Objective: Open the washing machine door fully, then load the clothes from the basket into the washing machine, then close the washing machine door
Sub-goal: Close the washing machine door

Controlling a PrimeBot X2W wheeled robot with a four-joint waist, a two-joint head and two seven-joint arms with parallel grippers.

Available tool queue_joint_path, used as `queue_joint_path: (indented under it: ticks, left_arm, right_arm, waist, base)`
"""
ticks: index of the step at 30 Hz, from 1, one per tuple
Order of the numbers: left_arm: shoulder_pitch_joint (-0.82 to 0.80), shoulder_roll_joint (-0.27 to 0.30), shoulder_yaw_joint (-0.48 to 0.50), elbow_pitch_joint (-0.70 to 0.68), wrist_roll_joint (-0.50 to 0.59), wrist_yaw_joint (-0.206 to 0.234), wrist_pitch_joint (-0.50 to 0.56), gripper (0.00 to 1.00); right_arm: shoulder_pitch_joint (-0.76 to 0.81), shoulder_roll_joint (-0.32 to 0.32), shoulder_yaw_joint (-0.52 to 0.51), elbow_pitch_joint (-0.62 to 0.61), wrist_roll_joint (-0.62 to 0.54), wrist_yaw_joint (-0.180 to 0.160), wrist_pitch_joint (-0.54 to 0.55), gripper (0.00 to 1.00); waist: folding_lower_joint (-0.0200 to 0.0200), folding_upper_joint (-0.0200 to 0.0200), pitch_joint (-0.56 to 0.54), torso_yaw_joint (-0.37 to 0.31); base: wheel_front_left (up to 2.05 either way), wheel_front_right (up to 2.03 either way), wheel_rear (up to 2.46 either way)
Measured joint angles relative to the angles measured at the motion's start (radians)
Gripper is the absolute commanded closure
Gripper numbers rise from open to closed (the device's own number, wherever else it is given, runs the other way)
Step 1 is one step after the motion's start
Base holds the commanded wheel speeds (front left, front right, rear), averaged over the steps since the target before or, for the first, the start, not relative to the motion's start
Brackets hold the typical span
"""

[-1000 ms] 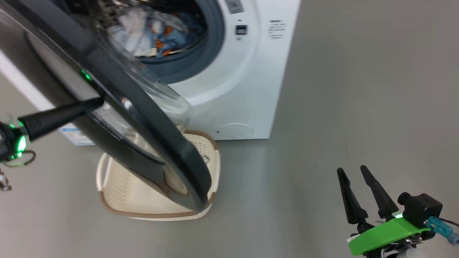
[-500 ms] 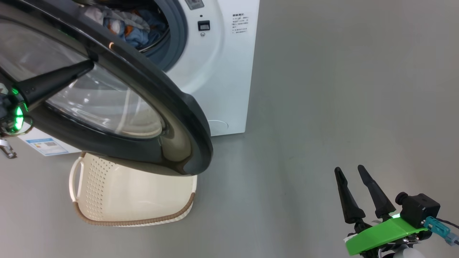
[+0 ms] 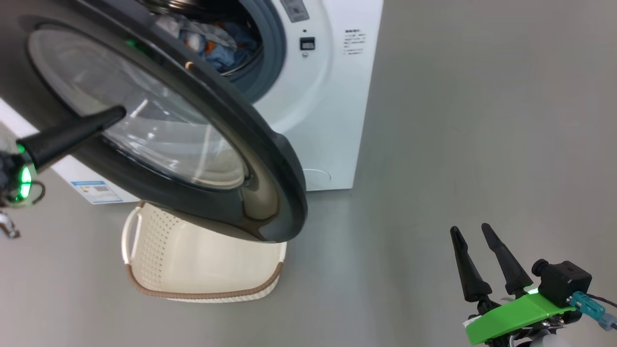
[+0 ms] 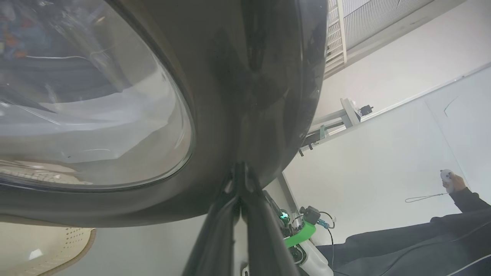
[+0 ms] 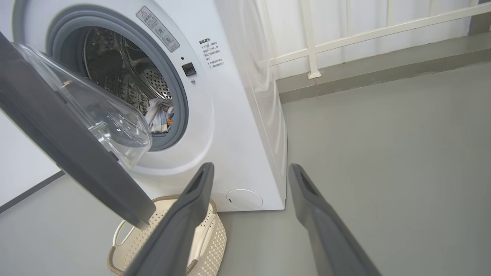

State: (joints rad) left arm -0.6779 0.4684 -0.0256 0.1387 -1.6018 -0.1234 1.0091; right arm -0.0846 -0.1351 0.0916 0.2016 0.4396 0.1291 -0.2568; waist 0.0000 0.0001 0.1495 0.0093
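The white washing machine (image 3: 332, 96) stands at the top of the head view. Its door (image 3: 270, 159), black-rimmed with a bulging glass window, hangs partly open over the basket. My left gripper (image 3: 120, 113) is shut, its tip pressed on the door's outer face; the left wrist view has the shut fingertips (image 4: 239, 170) against the black rim (image 4: 253, 96). The clothes (image 3: 212, 41) lie in the drum, blue and white (image 5: 159, 115). The cream basket (image 3: 202, 294) sits below the door, its visible part bare. My right gripper (image 3: 470, 230) stands open at lower right, holding nothing (image 5: 250, 168).
Grey floor (image 3: 458, 120) stretches free to the right of the machine. A white railing (image 5: 310, 38) and a low ledge run behind it. In the left wrist view a person's dark sleeve (image 4: 422, 241) and hand (image 4: 448, 182) are nearby.
The door has swung from edge-on toward the machine, its outer face now turned to me, with my left gripper's tip on it. The head camera has shifted. My right gripper stays put.
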Motion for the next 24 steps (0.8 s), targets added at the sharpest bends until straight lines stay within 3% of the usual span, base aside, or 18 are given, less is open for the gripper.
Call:
queue_joint_path:
  ticks: [4, 6, 7, 8, 10, 11, 13, 24]
  left_arm:
    - [0.048, 0.012, 0.014, -0.029, 0.009, 0.0, -0.014, 0.96]
    - [0.094, 0.014, 0.024, -0.049, 0.024, 0.0, -0.035, 0.77]
    - [0.12, 0.013, 0.03, -0.055, 0.026, 0.0, -0.047, 0.63]
    - [0.147, 0.013, 0.036, -0.061, 0.035, 0.0, -0.062, 0.56]
    - [0.2, 0.012, 0.048, -0.073, 0.052, 0.0, -0.096, 0.52]
    - [0.224, 0.01, 0.054, -0.078, 0.067, 0.0, -0.116, 0.25]
    - [0.27, 0.003, 0.065, -0.086, 0.085, 0.0, -0.156, 0.02]
    - [0.482, -0.035, 0.022, -0.096, 0.167, 0.0, -0.385, 0.0]
  right_arm:
    - [0.002, -0.002, 0.003, 0.002, 0.0, 0.0, 0.0, 0.0]
    - [0.002, -0.003, 0.004, 0.003, 0.0, 0.0, 0.0, 0.0]
    - [0.003, -0.004, 0.005, 0.004, 0.0, 0.0, 0.0, 0.0]
    - [0.003, -0.006, 0.006, 0.004, 0.0, 0.0, 0.0, 0.0]
    - [0.003, -0.011, 0.009, 0.004, 0.0, 0.0, 0.0, 0.0]
    - [0.003, -0.014, 0.01, 0.005, 0.0, 0.0, 0.0, 0.0]
    - [0.004, -0.022, 0.01, 0.005, 0.0, 0.0, 0.0, 0.0]
    - [0.006, -0.045, 0.003, 0.005, 0.002, 0.0, 0.0, 0.0]
  waist:
    - [0.0001, 0.0, -0.011, 0.013]
    - [0.0, 0.0, -0.018, 0.019]
    - [0.0, 0.0, -0.022, 0.021]
    - [0.0001, 0.0, -0.025, 0.023]
    - [0.0, 0.0, -0.031, 0.025]
    - [0.0001, 0.0, -0.034, 0.025]
    - [0.0, 0.0, -0.037, 0.025]
    - [0.0, 0.0, -0.036, 0.021]
  base:
    - [0.0, 0.0, 0.0]
    - [0.0, 0.0, 0.0]
    - [0.0, 0.0, 0.0]
    - [0.0, 0.0, 0.0]
    - [0.0, 0.0, 0.0]
    - [0.0, 0.0, 0.0]
    - [0.0, 0.0, 0.0]
    - [0.0, 0.0, 0.0]
